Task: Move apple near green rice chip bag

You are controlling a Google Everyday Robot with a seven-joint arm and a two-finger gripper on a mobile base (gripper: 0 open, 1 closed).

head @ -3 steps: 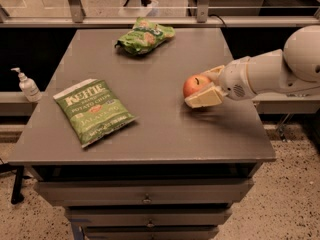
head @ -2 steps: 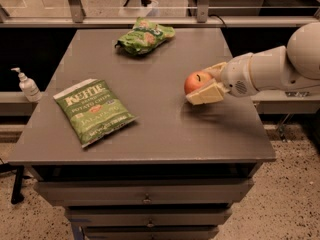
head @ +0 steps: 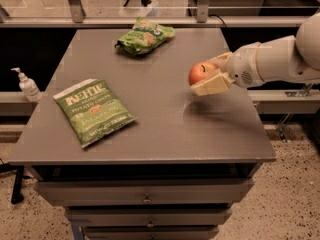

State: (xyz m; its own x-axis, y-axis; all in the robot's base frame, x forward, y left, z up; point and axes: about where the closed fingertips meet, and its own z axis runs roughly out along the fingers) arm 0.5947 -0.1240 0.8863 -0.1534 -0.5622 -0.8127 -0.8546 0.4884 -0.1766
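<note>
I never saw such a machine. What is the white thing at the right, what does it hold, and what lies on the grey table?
The white thing is a robot arm. Its gripper, a two-finger clamp, is shut on the apple, just above the right part of the table. One camera looks down from the front. At the far edge lies the small green rice chip bag; near left, a larger bag lettered KETTLE. A pump bottle stands left of the table.

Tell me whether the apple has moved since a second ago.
Yes. The apple, gripped by the claw, sits higher in the view, farther from the front of the table and nearer the green rice chip bag.
</note>
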